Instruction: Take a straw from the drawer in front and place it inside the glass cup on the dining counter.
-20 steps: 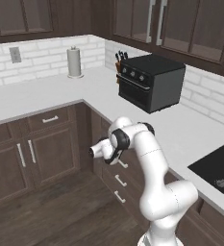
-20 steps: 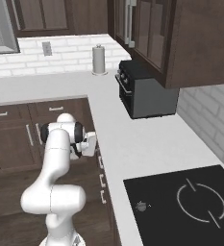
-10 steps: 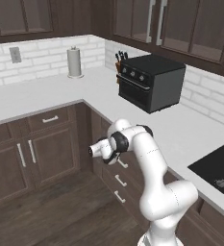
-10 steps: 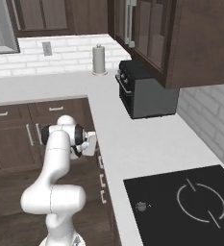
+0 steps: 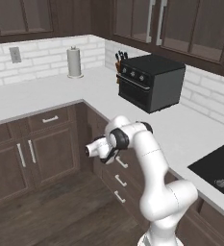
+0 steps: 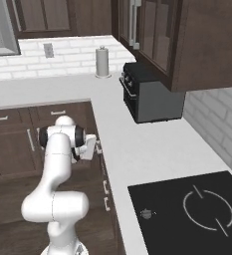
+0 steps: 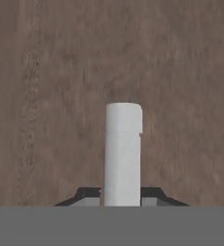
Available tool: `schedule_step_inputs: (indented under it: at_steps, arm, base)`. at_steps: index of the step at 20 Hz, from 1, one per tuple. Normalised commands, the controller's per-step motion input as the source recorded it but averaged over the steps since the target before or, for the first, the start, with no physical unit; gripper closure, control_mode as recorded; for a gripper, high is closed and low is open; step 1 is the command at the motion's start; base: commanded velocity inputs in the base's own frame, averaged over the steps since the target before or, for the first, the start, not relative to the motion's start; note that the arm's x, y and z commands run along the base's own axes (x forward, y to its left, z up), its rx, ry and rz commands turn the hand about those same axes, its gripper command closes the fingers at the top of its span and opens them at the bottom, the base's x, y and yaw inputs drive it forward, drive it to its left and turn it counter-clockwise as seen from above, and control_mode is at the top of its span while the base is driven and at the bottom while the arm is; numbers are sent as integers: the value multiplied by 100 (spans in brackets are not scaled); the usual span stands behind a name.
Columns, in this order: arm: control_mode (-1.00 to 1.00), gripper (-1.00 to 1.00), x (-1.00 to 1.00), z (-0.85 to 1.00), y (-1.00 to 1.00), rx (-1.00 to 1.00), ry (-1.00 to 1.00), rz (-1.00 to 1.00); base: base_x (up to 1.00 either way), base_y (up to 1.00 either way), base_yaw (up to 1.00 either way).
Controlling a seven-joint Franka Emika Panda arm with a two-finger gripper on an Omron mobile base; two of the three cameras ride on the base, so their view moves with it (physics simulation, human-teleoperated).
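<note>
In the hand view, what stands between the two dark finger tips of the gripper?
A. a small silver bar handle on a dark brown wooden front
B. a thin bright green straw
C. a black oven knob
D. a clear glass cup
A: the silver bar handle rises between the gripper tips, against the dark brown wooden drawer front.

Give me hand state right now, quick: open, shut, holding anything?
Hand: closed on the drawer handle, fingertips snug against both sides of the silver bar, dark wood drawer front right behind it.
</note>
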Motion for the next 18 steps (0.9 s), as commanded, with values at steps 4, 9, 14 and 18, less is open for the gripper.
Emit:
schedule_step_inputs:
  at_steps: [4,9,14,18]
  arm:
    - [-100,100,-46,0,77,5,0,7]
    - [-100,100,-59,0,98,4,1,8]
    - [-100,100,-64,0,100,3,4,7]
    - [-100,100,-46,0,100,3,8,5]
  base:
    - [0,0,0]
    - [0,0,0]
    - [0,0,0]
    - [0,0,0]
